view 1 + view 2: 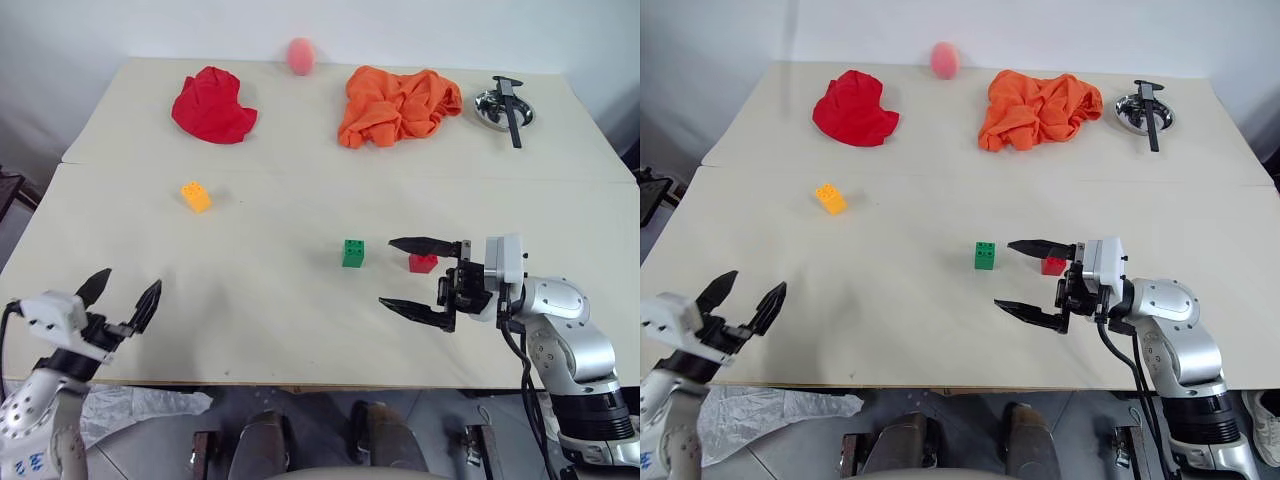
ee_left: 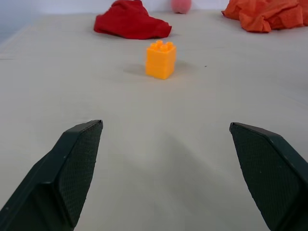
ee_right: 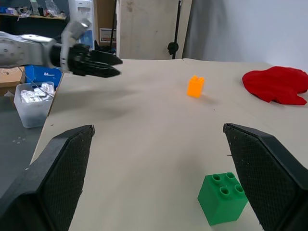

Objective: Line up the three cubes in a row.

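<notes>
Your right end effector [image 1: 412,276], wide open and empty, sits beside the red cube [image 1: 423,263]; a sweep could knock the green cube [image 1: 353,252] (left end effector [image 1: 122,291] open too, empty).

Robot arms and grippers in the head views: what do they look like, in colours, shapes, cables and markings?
Both arms are silver-grey metal with rounded joint housings. Each wrist carries a white boxy block, then a black gripper with two pointed, tapering fingers: left gripper, right gripper. The wrist views show textured pads on the fingers' inner faces. Black cables run along the right arm. Small blue markings dot the left forearm.
</notes>
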